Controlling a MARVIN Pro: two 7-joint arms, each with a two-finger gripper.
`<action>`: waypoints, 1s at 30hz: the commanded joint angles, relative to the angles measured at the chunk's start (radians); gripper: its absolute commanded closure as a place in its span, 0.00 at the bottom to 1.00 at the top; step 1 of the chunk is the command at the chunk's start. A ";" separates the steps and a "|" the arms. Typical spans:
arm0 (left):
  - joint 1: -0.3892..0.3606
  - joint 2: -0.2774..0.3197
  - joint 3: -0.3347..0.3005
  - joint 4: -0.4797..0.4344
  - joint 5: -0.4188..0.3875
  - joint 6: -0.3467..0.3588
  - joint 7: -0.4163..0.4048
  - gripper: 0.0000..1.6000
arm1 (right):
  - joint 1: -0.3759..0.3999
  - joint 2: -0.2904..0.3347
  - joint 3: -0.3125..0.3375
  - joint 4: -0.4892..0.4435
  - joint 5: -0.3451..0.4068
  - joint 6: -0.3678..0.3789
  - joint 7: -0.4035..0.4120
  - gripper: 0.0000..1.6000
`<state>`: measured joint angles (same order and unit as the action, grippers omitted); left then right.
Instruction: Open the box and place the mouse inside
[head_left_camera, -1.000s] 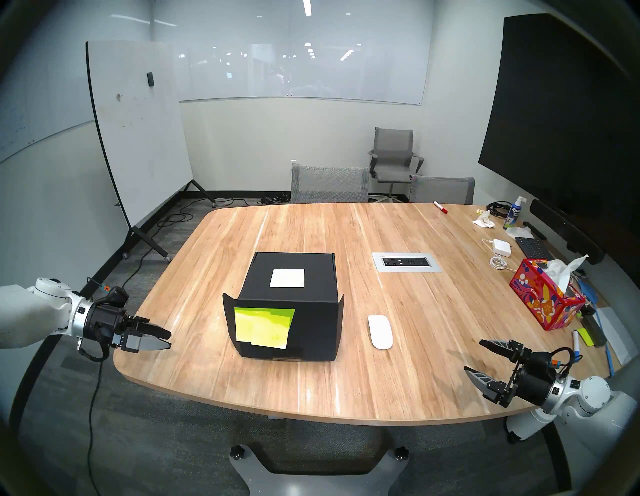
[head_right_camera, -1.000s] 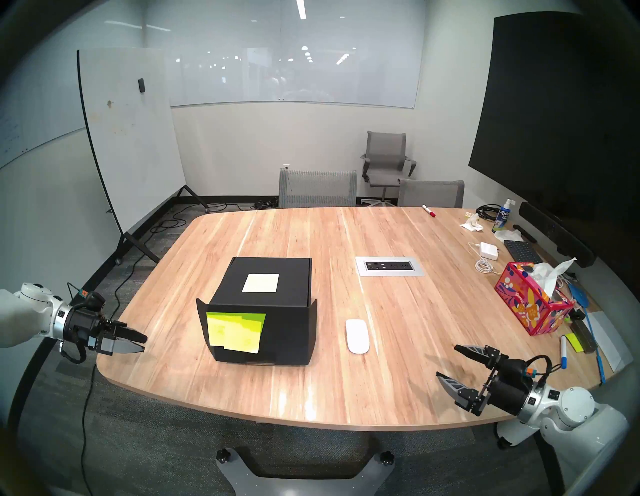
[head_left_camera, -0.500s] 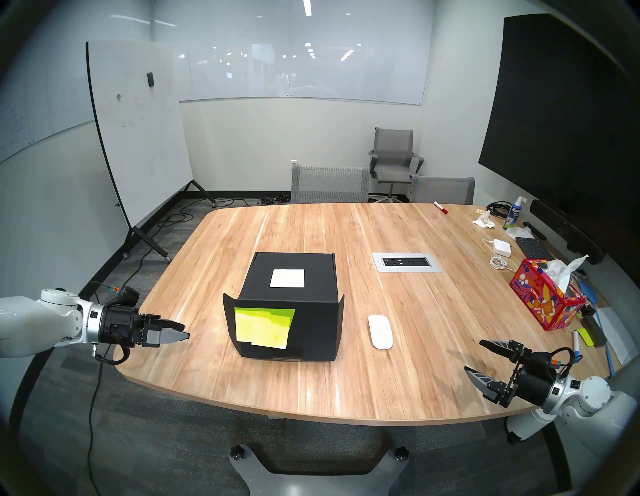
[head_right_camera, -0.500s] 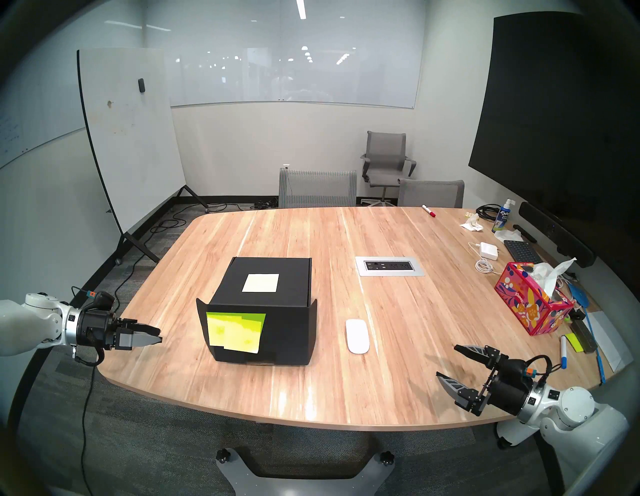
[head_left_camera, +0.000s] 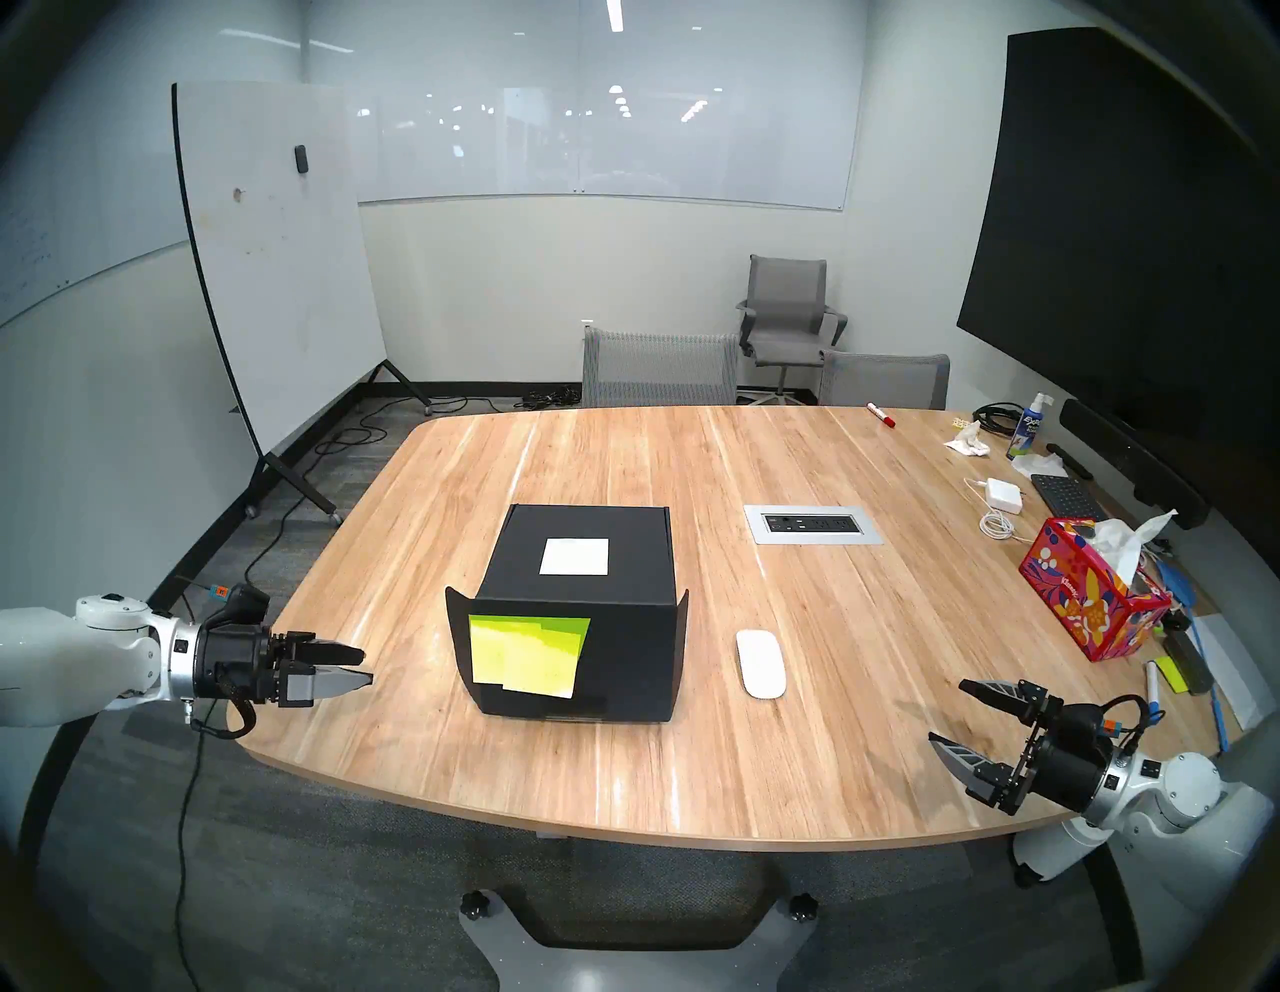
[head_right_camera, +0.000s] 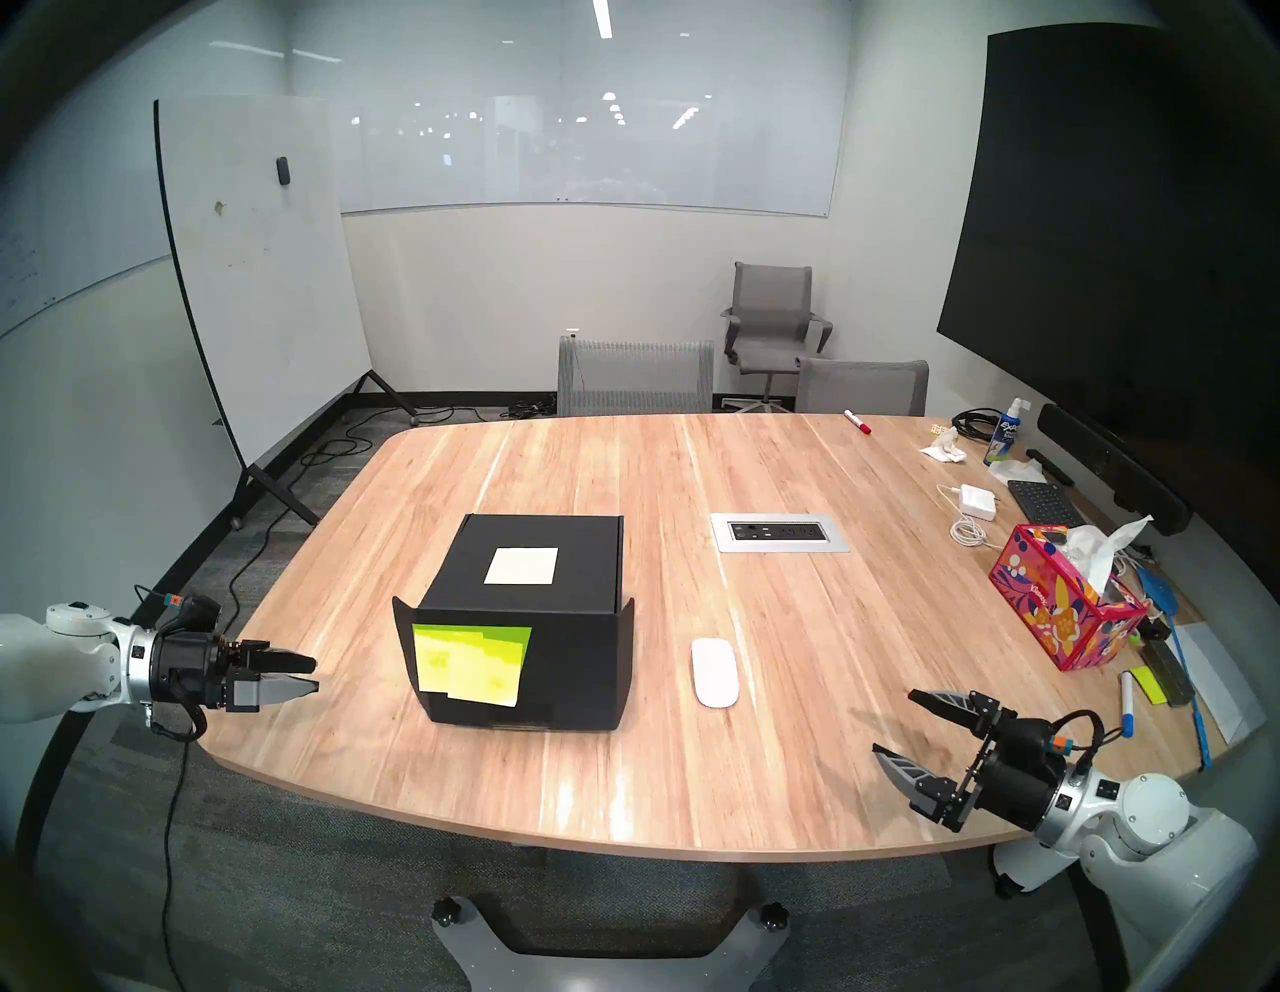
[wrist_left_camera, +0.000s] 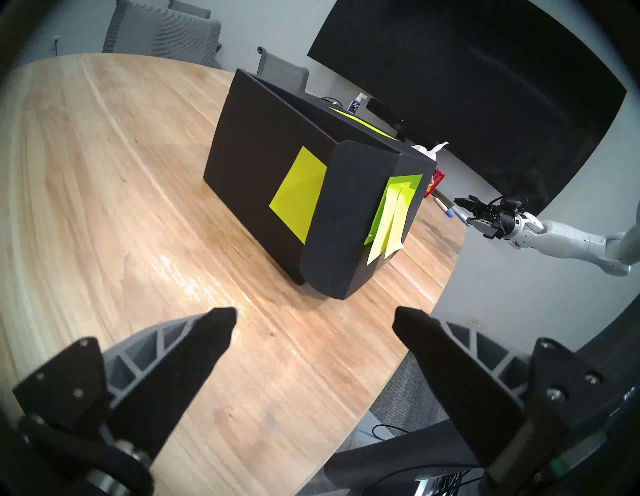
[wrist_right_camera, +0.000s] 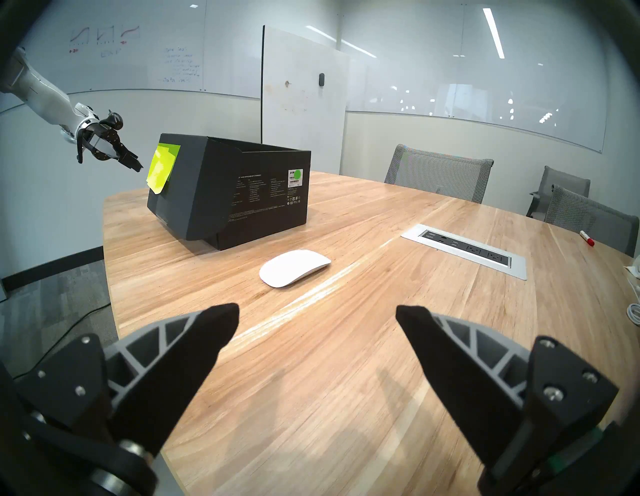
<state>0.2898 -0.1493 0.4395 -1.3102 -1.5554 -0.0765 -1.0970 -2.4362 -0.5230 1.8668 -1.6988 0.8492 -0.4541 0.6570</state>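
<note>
The black box (head_left_camera: 623, 589) stands closed on the wooden table (head_left_camera: 692, 762), a white label (head_left_camera: 574, 556) on its lid and yellow-green sticky notes (head_left_camera: 526, 654) on its front flap. Just right of it the white mouse (head_left_camera: 760, 663) lies flat on the table. My left gripper (head_left_camera: 367, 665) hovers open over the table's left edge, a short way left of the box (wrist_left_camera: 256, 156) and pointing at it. Open and empty, my right gripper (head_left_camera: 947, 712) hangs at the table's near right, with the mouse (wrist_right_camera: 294, 268) ahead of it.
A power outlet panel (head_left_camera: 814, 524) is set into the table behind the mouse. Along the right edge are a red floral tissue box (head_left_camera: 1087, 603), a white power adapter (head_left_camera: 1006, 495), a keyboard (head_left_camera: 1067, 495), a spray bottle (head_left_camera: 1028, 429) and markers. Chairs (head_left_camera: 658, 367) stand at the far side.
My left gripper has moved slightly right, closer to the box. The right arm, box and mouse have not moved.
</note>
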 joint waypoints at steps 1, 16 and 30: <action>0.018 -0.021 0.001 0.007 -0.021 -0.067 -0.025 0.00 | 0.000 0.000 0.004 -0.003 0.002 0.000 0.000 0.00; 0.046 -0.066 0.007 -0.017 -0.042 -0.083 -0.013 0.00 | 0.001 0.000 0.004 -0.003 0.002 0.000 0.000 0.00; 0.062 -0.133 0.002 0.017 -0.064 -0.068 -0.023 0.00 | 0.001 0.000 0.004 -0.003 0.002 0.000 0.000 0.00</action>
<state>0.3588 -0.2499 0.4517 -1.2916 -1.6055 -0.1541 -1.1264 -2.4362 -0.5230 1.8666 -1.6988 0.8492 -0.4542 0.6570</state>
